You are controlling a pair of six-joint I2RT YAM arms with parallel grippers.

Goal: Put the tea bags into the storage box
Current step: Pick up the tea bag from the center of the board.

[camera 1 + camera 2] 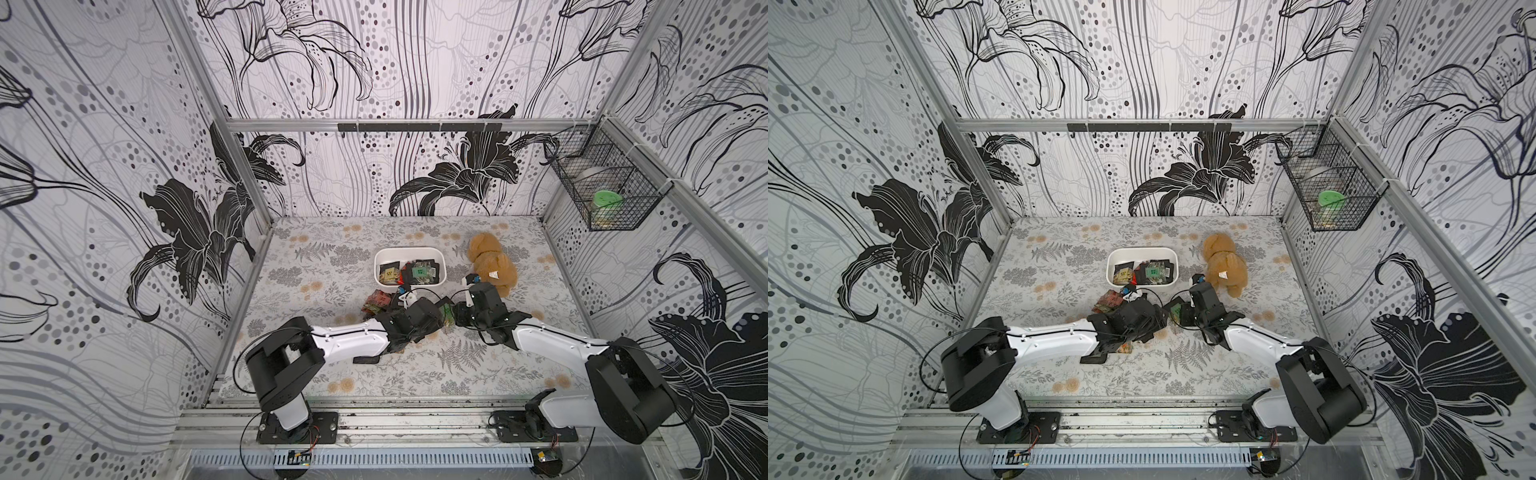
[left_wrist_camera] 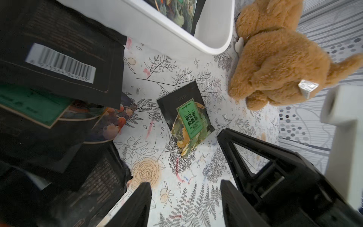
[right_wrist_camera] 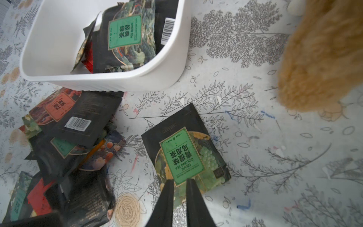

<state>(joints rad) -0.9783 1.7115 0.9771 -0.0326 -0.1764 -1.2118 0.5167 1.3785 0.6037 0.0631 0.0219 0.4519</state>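
right pincer (image 3: 178,181) hovers over one edge of the green tea bag (image 3: 184,151); left pincer (image 2: 184,183) is open; bare surface (image 3: 275,157) lies around the bag.

Front strip: bare table (image 1: 415,365) is left free before both arms.
Box side: a narrow passage is left between storage box (image 1: 409,250) and plush toy (image 1: 492,266).
Box front: the near wall is blocked by piled tea bags (image 1: 376,301).
Centre: the lone tea bag (image 3: 186,149) is overhung by the right gripper (image 3: 179,181); the left gripper (image 2: 184,186) is crowded beside it.
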